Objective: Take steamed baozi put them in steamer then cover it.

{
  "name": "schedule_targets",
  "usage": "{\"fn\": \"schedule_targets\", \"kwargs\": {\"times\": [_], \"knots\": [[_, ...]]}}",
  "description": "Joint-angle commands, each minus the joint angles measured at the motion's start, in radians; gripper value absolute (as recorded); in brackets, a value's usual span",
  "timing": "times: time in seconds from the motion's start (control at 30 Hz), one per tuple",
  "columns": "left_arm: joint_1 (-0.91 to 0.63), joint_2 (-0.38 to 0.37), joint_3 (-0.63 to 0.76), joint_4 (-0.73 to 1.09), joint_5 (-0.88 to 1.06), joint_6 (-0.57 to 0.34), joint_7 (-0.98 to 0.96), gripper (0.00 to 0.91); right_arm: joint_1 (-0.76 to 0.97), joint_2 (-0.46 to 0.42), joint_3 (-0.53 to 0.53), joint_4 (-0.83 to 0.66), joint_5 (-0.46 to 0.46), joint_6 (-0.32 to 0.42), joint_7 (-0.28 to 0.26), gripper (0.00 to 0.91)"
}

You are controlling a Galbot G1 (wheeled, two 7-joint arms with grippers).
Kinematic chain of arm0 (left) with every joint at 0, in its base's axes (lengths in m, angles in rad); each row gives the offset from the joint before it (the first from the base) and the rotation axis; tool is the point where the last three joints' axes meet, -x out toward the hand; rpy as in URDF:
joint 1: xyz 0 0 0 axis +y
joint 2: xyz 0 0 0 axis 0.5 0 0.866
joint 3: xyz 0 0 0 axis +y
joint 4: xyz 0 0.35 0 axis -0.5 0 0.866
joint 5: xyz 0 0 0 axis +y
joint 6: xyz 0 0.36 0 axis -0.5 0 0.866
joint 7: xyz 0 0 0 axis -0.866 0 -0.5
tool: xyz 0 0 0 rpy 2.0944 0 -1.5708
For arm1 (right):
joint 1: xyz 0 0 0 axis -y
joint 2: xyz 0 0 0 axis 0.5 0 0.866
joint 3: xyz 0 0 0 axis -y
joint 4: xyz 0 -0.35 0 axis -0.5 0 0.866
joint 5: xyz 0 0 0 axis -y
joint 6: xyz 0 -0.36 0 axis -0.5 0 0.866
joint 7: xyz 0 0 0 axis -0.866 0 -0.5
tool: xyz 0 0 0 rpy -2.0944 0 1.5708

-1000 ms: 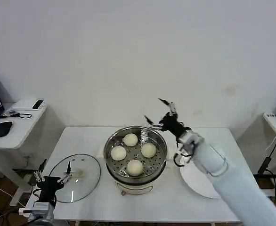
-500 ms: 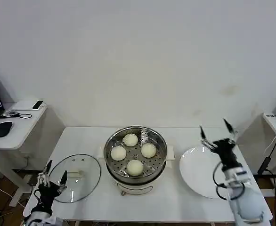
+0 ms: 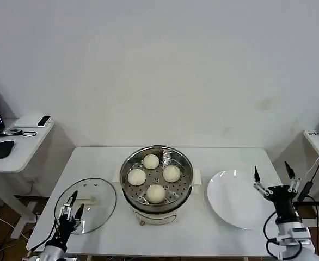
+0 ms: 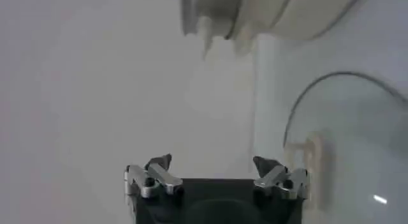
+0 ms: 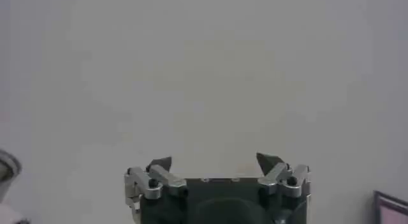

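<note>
Sitting in the shiny round stainless-steel steamer (image 3: pixel 157 176) were 4 smooth cream-white baozi (image 3: pixel 155 192); the clear glass cover (image 3: pixel 89 204) lay beside it on the white table (image 3: pixel 197 228), both tools, left (image 3: pixel 71 209) and right (image 3: pixel 274 176), spread apart and empty; no readable writing.

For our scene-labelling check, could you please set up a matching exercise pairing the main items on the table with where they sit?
Things:
1. steamed baozi
2. cover
3. white plate
4. steamer

Places:
A. flat on the table, on the robot's left side
B. middle of the table, uncovered
C. on the perforated tray
D. on the robot's right side, nothing on it

Pairs: 1-C, 2-A, 3-D, 4-B
</note>
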Motion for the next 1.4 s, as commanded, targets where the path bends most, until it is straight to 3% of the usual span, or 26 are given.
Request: {"fn": "schedule_targets", "kwargs": {"times": [0.03,1.2,1.23,1.27,1.3,1.4], "knots": [[-0.097,0.027,0.028,0.138,0.113,-0.009,0.011,0.907,-0.066,0.029,0.050,0.015,-0.005,0.019,0.001,0.907],[-0.355,0.053,0.115,0.370,0.106,-0.014,0.021,0.907,-0.098,0.067,0.026,-0.001,-0.057,0.039,-0.011,0.907],[-0.356,0.053,0.115,0.373,0.106,-0.014,0.021,0.796,-0.097,0.067,0.025,-0.001,-0.057,0.039,-0.011,0.907],[-0.356,0.053,0.115,0.377,0.107,-0.018,0.020,0.050,-0.097,0.068,0.024,-0.001,-0.058,0.039,-0.012,0.907],[-0.357,0.051,0.113,0.381,0.107,-0.023,0.014,0.000,-0.095,0.068,0.023,-0.002,-0.058,0.038,-0.012,0.907],[-0.353,0.051,0.110,0.381,0.105,-0.030,0.008,0.000,-0.091,0.069,0.019,-0.002,-0.058,0.035,-0.012,0.907]]}}
